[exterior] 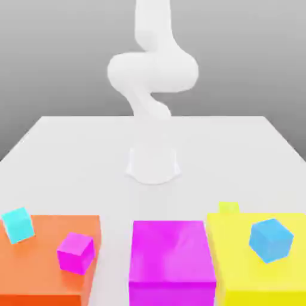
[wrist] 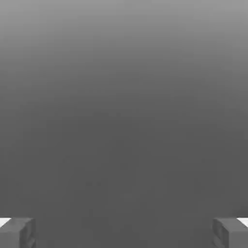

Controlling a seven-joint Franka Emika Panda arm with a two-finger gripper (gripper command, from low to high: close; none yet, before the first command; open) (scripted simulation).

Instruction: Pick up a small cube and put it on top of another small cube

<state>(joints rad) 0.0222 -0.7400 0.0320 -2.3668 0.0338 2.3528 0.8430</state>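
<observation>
While the gripper (wrist: 124, 232) hung wide open and empty, the small cube (exterior: 228, 207) sat well off, tucked behind the large yellow block (exterior: 263, 254), inviting collision.

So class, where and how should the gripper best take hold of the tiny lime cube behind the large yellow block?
Probably from above, closing on two opposite flat side faces of the lime cube. It sits low on the table, tight behind the taller yellow block, which blocks that side. The gripper is open.
</observation>
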